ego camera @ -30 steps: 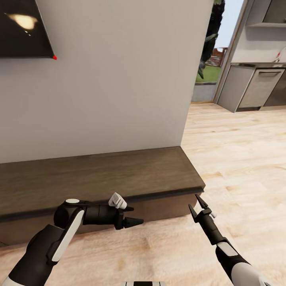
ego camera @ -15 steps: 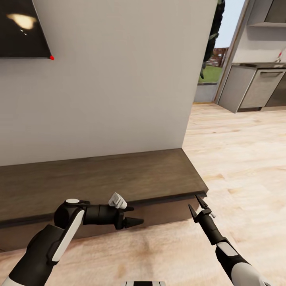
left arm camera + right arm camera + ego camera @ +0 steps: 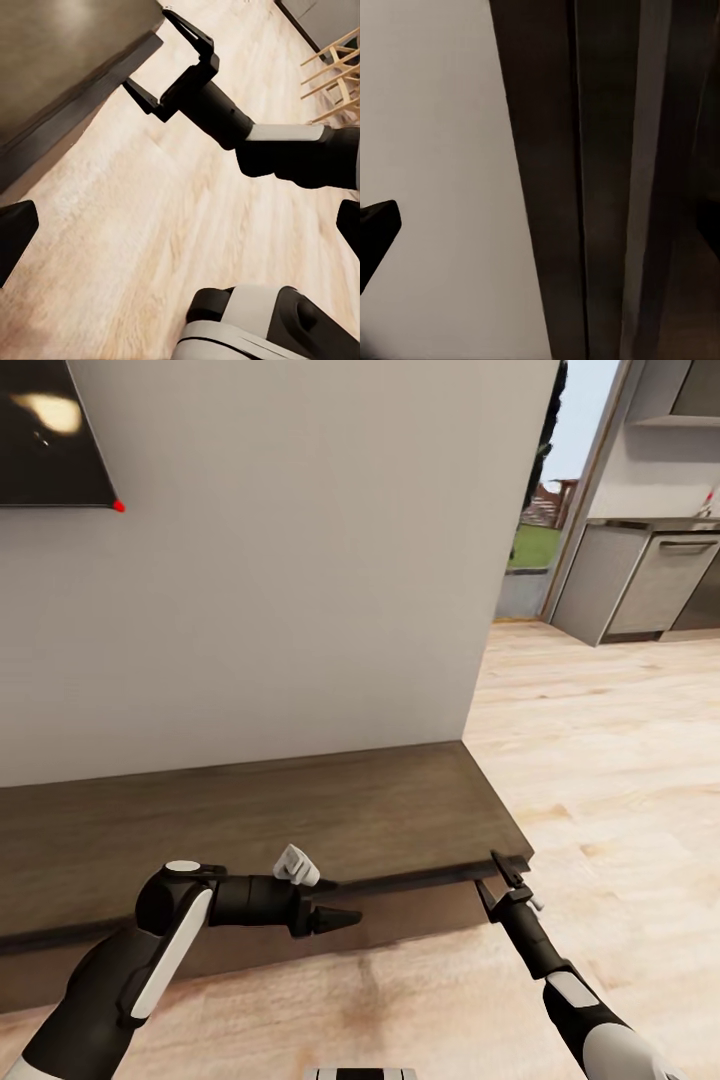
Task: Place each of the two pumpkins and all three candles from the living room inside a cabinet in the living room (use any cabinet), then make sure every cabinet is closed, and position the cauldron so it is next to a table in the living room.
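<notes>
The long, low dark brown cabinet (image 3: 250, 810) runs along the white wall, its fronts shut as far as I can see. My left gripper (image 3: 338, 901) hovers open in front of its front edge, empty, pointing toward the right arm. My right gripper (image 3: 494, 876) is open and empty, with its fingertips right at the cabinet's right front corner. The left wrist view looks across the floor at the right gripper (image 3: 150, 49) beside the cabinet (image 3: 60, 67). In the right wrist view the cabinet edge (image 3: 607, 180) is very close. Pumpkins, candles and cauldron are out of view.
A dark TV (image 3: 50, 430) hangs on the wall above the cabinet. Pale wood floor (image 3: 620, 760) stretches right to a doorway with grey kitchen units (image 3: 650, 580). A wooden frame (image 3: 334, 75) stands beyond the right arm.
The whole view has shifted: the camera moved closer to the cabinet, nearly straight ahead. Both arms keep the same pose, and the right gripper now sits at the cabinet's corner.
</notes>
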